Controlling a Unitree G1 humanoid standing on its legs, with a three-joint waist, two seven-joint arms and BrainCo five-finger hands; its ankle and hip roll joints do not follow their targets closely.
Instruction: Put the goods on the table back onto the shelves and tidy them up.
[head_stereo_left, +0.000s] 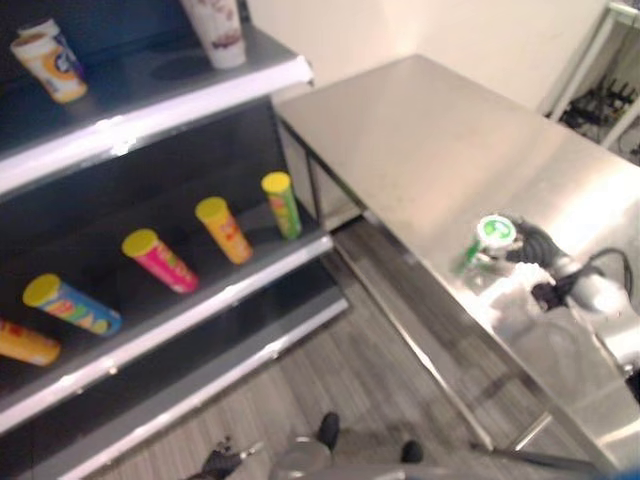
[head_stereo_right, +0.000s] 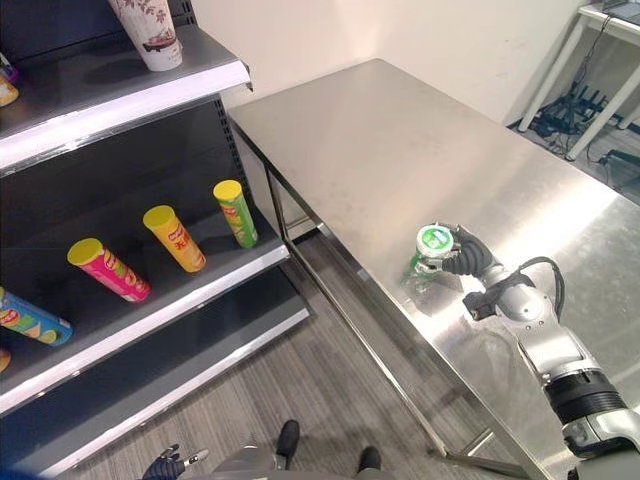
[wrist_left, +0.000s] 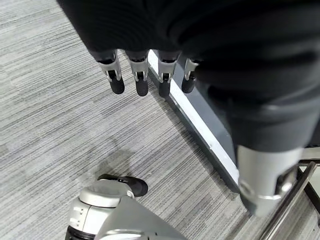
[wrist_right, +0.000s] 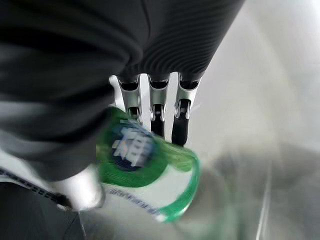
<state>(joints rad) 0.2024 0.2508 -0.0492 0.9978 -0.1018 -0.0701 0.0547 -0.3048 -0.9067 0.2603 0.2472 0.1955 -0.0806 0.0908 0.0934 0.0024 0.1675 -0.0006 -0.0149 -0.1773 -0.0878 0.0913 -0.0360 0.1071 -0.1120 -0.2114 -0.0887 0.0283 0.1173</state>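
One green can (head_stereo_right: 432, 250) sits on the table (head_stereo_right: 400, 150), right of the middle of the frame, and my right hand (head_stereo_right: 468, 256) has its fingers curled round it. My left hand (wrist_left: 150, 75) hangs over the floor (wrist_left: 60, 110) with straight fingers. Five cans (head_stereo_right: 180, 238) lie on the shelf (head_stereo_right: 150, 310) at the left.
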